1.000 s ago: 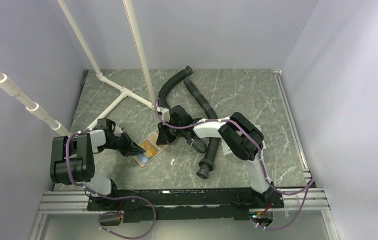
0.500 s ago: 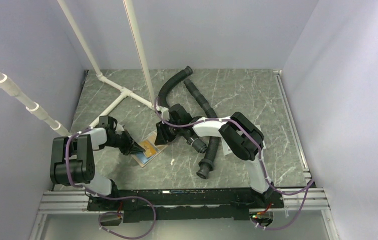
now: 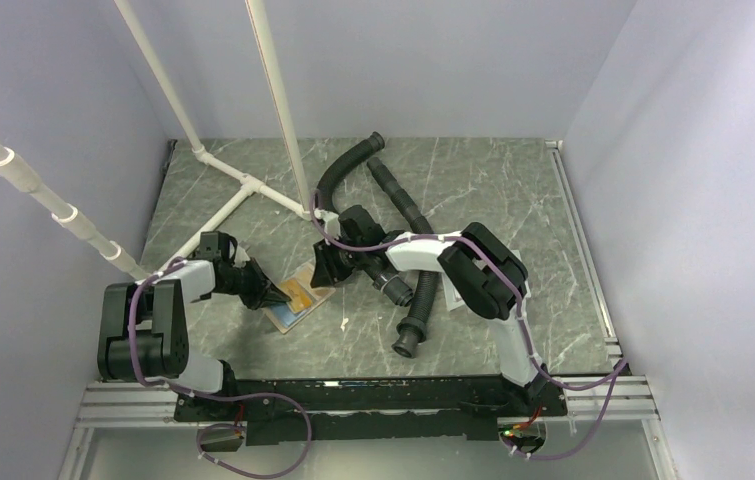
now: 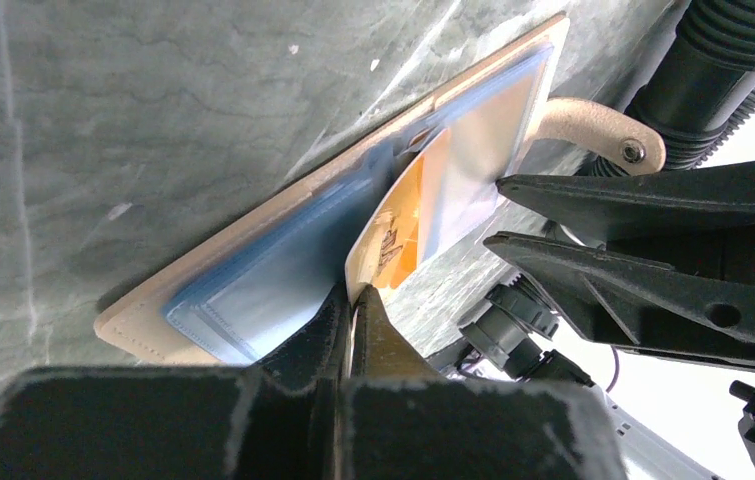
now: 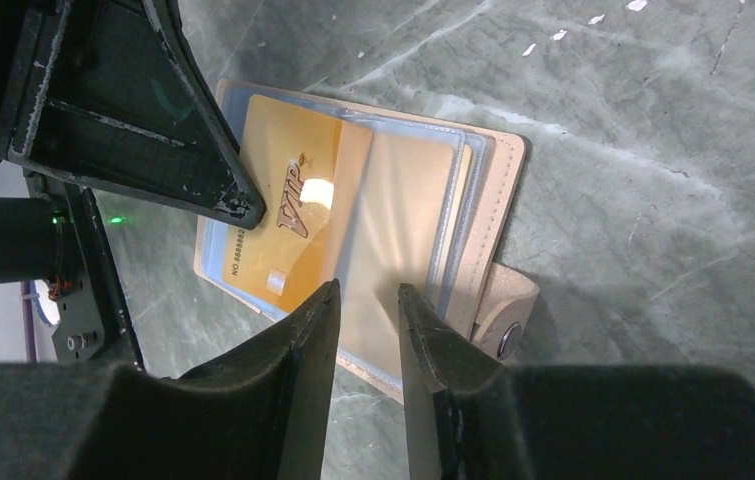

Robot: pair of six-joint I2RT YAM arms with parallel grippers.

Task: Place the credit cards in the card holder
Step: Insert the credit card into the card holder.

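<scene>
Currently the card holder (image 3: pixel 291 314) lies open on the tabletop, left of centre toward the near edge; 1 orange card (image 5: pixel 288 215) lies on its open inside. At that card's edge the left gripper (image 4: pixel 353 300) pinches with jaws closed; the right gripper (image 5: pixel 365 295) hovers over the holder, jaws narrowly apart and empty.

Table (image 3: pixel 473 190) viewed from above, behind near edge; wrist cams held close, low, opp. directions; card holder (image 3: pixel 287 313) shared by all.

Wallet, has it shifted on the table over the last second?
No. The wallet lies just as far left of the black hose as before, in the same orientation.
</scene>
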